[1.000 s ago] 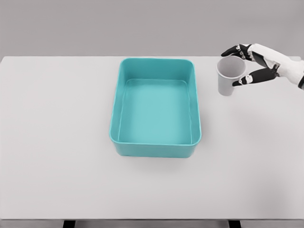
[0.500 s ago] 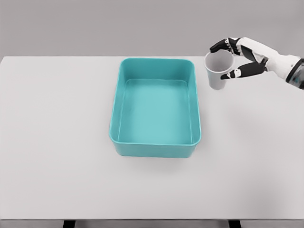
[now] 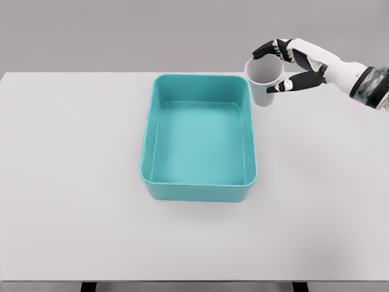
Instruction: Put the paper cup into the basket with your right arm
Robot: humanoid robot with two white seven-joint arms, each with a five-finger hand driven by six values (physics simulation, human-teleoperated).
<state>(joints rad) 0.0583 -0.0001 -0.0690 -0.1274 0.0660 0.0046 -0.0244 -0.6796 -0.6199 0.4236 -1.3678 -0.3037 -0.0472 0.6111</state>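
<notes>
Head view: white table [image 3: 73,182] under teal basket [image 3: 198,191], grey wall [image 3: 121,30] behind.

Clear path; basket [image 3: 148,143] rim only obstacle

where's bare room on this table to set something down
Left of the teal basket the white table is bare, as is the strip in front of it. Tightest spot: the basket's far right corner, where the right hand holds the paper cup.

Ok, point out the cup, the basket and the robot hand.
cup [image 3: 262,90], head view, on its side wall.
basket [image 3: 197,191], head view, on its near outer wall.
right robot hand [image 3: 302,59], head view, on the back of the hand.
</notes>
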